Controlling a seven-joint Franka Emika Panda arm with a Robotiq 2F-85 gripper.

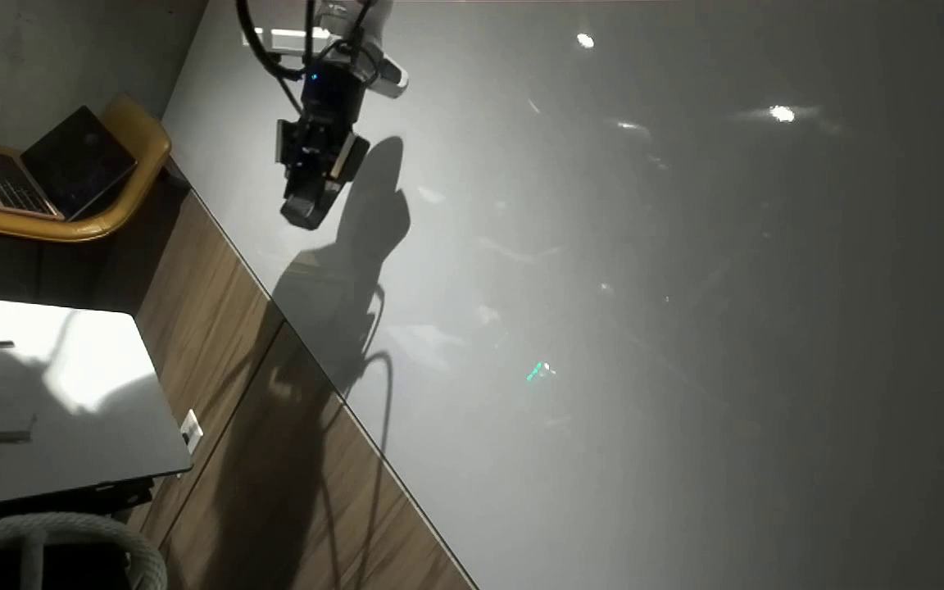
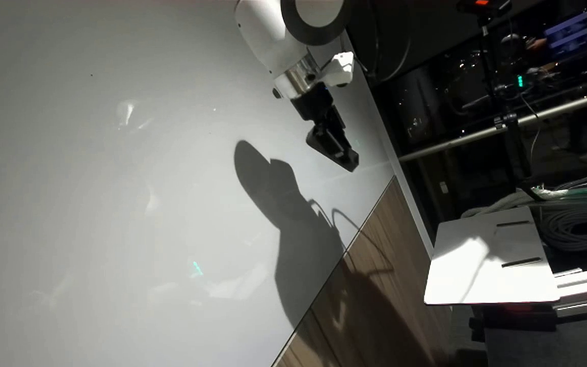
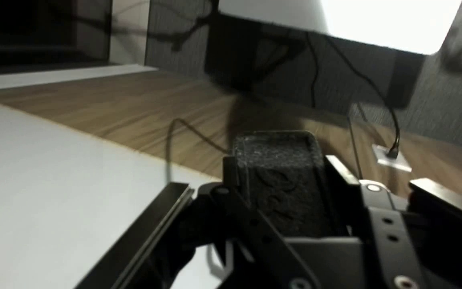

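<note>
My gripper (image 3: 285, 170) is shut on a dark felt-like block (image 3: 281, 196) with rounded corners and a faint raised marking, perhaps an eraser. The block sits between the two fingers and sticks out past their tips. In both exterior views the gripper (image 1: 320, 156) (image 2: 330, 133) points downward with the block (image 1: 305, 208) (image 2: 348, 159) at its end. It appears apart from the large glossy grey-white board (image 1: 603, 459) (image 2: 95, 204), and its shadow falls on that board. The block's underside and far side are hidden.
A wood-grain panel (image 1: 406, 508) (image 2: 405, 244) borders the board, with a white outlet (image 1: 191, 430) (image 3: 391, 157) and plugged-in cable. A white slotted platform (image 1: 103, 434) (image 2: 492, 270) stands beyond it. A laptop (image 1: 79, 164) lies on a yellow chair (image 1: 138, 147). Coiled cables (image 2: 579, 229) lie behind the platform.
</note>
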